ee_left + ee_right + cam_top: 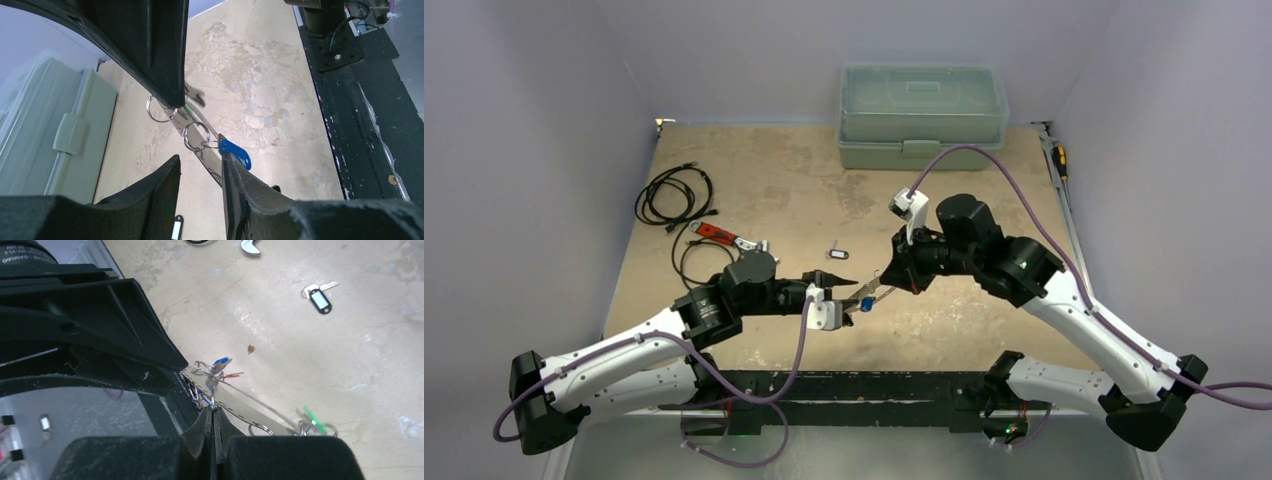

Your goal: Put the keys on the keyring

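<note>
Left wrist: left gripper (200, 160) fingers fill foreground, jaws spread. Keyring (212, 170) metal strip runs along inner face of one finger. Blue-tagged key (235, 152) hangs from small ring on it.

Right wrist: right gripper (212, 412) jaws pressed together, pinching thin metal of keyring, exact piece unclear. Green-tagged key (314, 416) further along loop. Dark-tagged key (320, 299) lies alone on surface (350, 355), well apart.

Top external: both grippers meet mid-surface, keyring between them. Wrench (719, 232) and black cable (674, 195) at left, box (922, 115) at far edge.
</note>
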`<state>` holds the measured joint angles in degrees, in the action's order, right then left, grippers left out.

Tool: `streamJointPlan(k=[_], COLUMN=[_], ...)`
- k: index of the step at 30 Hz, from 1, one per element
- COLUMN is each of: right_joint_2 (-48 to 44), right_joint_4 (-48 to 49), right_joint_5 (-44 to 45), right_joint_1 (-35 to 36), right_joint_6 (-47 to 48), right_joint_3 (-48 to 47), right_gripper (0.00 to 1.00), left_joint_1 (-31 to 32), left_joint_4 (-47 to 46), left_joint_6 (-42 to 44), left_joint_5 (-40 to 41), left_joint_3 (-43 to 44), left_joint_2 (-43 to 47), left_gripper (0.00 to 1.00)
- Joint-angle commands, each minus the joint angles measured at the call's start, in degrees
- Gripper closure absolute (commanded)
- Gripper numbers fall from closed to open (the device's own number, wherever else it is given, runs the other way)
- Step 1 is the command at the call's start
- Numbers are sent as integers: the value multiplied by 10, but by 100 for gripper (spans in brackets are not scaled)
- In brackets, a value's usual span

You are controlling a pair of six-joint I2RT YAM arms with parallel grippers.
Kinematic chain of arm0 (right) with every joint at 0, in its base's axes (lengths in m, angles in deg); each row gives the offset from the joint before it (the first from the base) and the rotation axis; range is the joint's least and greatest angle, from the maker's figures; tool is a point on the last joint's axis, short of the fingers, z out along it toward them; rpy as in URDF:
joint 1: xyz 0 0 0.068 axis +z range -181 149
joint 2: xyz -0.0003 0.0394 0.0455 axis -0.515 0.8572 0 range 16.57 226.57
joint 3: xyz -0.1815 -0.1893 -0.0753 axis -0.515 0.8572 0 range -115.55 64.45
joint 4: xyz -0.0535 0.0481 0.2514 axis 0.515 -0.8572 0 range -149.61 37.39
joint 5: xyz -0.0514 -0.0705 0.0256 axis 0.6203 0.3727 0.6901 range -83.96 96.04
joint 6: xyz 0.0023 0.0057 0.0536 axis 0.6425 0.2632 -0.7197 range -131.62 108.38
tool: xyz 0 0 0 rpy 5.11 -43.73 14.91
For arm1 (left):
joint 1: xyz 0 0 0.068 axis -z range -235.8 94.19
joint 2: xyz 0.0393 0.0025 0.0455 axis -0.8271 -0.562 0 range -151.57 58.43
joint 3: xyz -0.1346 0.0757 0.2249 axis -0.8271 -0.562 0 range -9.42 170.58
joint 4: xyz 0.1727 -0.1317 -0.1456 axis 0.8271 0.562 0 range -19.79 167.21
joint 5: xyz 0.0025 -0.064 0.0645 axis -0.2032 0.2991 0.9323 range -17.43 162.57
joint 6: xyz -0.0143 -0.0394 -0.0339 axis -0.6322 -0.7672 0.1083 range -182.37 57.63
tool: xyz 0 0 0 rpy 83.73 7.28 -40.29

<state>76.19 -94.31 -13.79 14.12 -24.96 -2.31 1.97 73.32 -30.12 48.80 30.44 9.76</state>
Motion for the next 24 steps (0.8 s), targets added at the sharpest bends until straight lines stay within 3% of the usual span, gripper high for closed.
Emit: streamJointPlan(k=[1,7,24], right_joint_2=[-14,10,4], right_joint_4=[15,-1,88], right_joint_5=[40,116,149], right_joint_1=[33,114,190], right_joint_6=[79,129,202], right_joint_3=[-12,-14,2], right_gripper=[100,100,100], left_joint_1=[2,1,2], left_joint_4=[21,35,52], left_joint_6=[16,10,5], left_joint_5=[-22,-15,-29], left_joint_3=[37,67,64], left_joint_2=[-5,-9,-20], left_gripper=[66,64,69])
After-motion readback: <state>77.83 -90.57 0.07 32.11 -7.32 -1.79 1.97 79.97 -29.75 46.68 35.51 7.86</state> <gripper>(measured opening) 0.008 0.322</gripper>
